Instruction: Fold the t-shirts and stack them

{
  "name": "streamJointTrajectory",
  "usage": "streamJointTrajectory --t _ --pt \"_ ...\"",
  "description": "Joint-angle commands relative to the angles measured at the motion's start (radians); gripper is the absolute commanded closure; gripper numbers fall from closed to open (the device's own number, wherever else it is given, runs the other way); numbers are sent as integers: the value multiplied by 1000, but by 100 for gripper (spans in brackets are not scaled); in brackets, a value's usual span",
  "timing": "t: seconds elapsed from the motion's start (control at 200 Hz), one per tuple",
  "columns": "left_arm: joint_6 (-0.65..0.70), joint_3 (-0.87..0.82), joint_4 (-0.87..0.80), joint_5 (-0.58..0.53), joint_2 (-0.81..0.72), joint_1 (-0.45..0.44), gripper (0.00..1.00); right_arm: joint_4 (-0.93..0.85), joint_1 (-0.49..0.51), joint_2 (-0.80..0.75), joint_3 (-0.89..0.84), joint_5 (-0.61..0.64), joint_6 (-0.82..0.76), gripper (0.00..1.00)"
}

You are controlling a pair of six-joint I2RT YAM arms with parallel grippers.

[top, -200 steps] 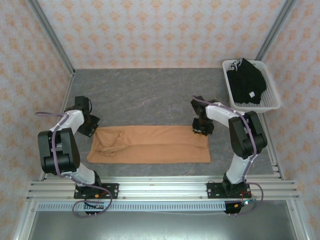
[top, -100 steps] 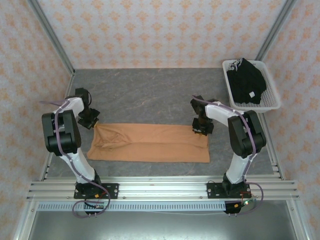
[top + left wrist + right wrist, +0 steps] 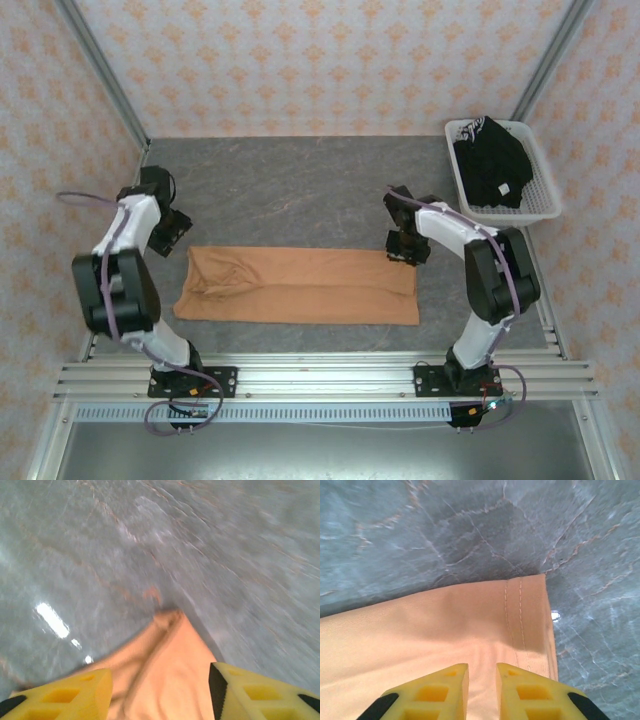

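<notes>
Since a moment ago my left gripper has drawn back from the far left corner of the orange t-shirt and now sits over bare table, just beyond that corner. My left fingers stand wide apart with nothing between them; in the left wrist view the pointed corner of the orange cloth lies flat on the grey surface below the gap. My right gripper has barely shifted and hovers at the shirt's far right corner. My right fingers are nearly together, with a slim slot between them, right over the stitched hem; I cannot tell whether they pinch the cloth or merely sit above it. The orange t-shirt lies as a long folded strip across the table between my two arms, somewhat rumpled at its left end. The black t-shirts are heaped in the white basket at the far right.
</notes>
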Motion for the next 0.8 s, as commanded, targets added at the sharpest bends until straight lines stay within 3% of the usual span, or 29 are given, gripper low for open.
streamJointTrajectory --t 0.0,0.125,0.235,0.345,0.57,0.796 --pt "-131 -142 -96 67 -148 -111 52 -1 0 -21 29 5 -39 79" --pt "-283 -327 14 178 -224 -181 63 5 3 15 47 -26 -51 80" --pt "-321 -388 83 208 -178 -190 68 2 1 55 61 -19 -48 80" --pt "-305 -385 78 178 -113 -189 70 -34 0 118 91 18 -41 82" --pt "-232 -377 31 -20 29 -134 82 -91 -19 206 118 58 0 83" --pt "-170 -194 100 9 233 -127 81 -135 -28 216 120 84 41 85"
